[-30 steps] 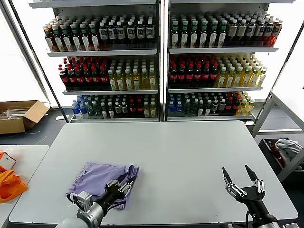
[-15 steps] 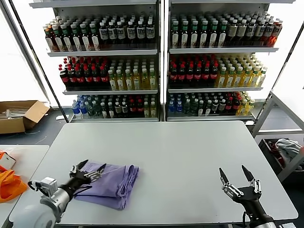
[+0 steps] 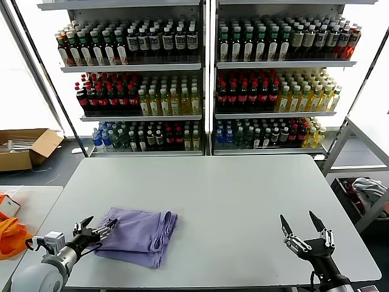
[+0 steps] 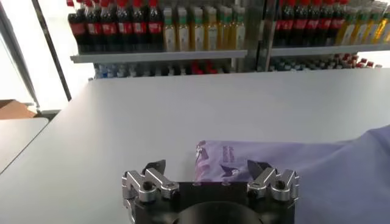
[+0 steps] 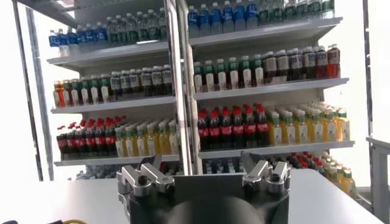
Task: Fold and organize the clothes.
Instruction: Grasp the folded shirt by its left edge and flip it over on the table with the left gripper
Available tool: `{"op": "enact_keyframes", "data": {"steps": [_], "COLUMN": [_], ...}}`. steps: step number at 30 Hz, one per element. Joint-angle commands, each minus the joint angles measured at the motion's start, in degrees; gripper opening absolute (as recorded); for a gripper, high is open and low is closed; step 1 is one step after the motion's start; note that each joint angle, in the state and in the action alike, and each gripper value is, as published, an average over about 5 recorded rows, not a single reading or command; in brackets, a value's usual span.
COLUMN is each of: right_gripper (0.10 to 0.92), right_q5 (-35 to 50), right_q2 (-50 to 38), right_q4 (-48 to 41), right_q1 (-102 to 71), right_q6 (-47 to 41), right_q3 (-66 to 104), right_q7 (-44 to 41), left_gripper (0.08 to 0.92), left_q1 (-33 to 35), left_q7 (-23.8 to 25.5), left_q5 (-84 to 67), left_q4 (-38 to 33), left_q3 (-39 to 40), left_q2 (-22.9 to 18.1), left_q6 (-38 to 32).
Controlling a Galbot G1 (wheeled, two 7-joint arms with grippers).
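Observation:
The clothes, one lavender T-shirt (image 3: 141, 233), lie folded in a flat bundle on the near left of the grey table (image 3: 243, 188). In the left wrist view the shirt (image 4: 304, 176) shows a dark purple print at its far left corner. My left gripper (image 3: 99, 224) hovers open just left of the shirt's edge, holding nothing; in its own view the left gripper (image 4: 207, 166) faces that printed corner. Well above the table's near right hangs my right gripper (image 3: 298, 218), open and empty. The right gripper (image 5: 201, 161) points at the shelves in its own view.
Drink shelves (image 3: 206, 79) stand behind the table. A cardboard box (image 3: 24, 148) lies on the floor at far left. An orange item (image 3: 12, 237) rests on a side table (image 3: 30, 204) to the left. A bin of cloth (image 3: 363, 191) stands at right.
My left gripper opened, let go of the shirt and drew back leftward off it. The shirt now lies flat and folded. The right gripper barely moved.

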Motion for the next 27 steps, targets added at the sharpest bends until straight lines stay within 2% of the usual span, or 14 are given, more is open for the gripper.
{"op": "enact_keyframes", "data": {"steps": [1,4,6,16,19,27], "right_gripper": [0.823,0.823,0.823,0.823,0.823,0.823], "right_q5": [-0.2,-0.1,-0.1,-0.1,0.0,0.1], "right_q2": [0.0,0.0,0.0,0.4,0.3,0.0], "right_q4": [0.3,0.5,0.6,0.6,0.7,0.4], "right_q1": [0.1,-0.1,-0.3,0.2,0.5,2.2], "right_q6": [0.0,0.0,0.1,0.2,0.3,0.6], "right_q3": [-0.2,-0.1,0.0,-0.3,-0.2,-0.8], "right_q7": [0.0,0.0,0.0,-0.1,-0.2,-0.3], "left_gripper": [0.823,0.807,0.767,0.482,0.395,0.163], "left_q1": [0.4,0.7,0.9,0.9,0.0,2.6], "left_q7": [0.0,0.0,0.0,-0.5,-1.1,-1.2], "left_q5": [1.3,-0.9,-2.4,-6.4,-7.9,-13.4], "left_q4": [2.8,2.6,2.6,2.6,3.6,2.6], "left_q3": [1.2,1.5,1.5,-1.2,-5.1,-22.1], "left_q2": [-1.9,-2.3,-2.6,-6.4,-6.2,-0.4], "left_q6": [0.8,1.0,1.2,0.1,-0.6,-1.0]}}
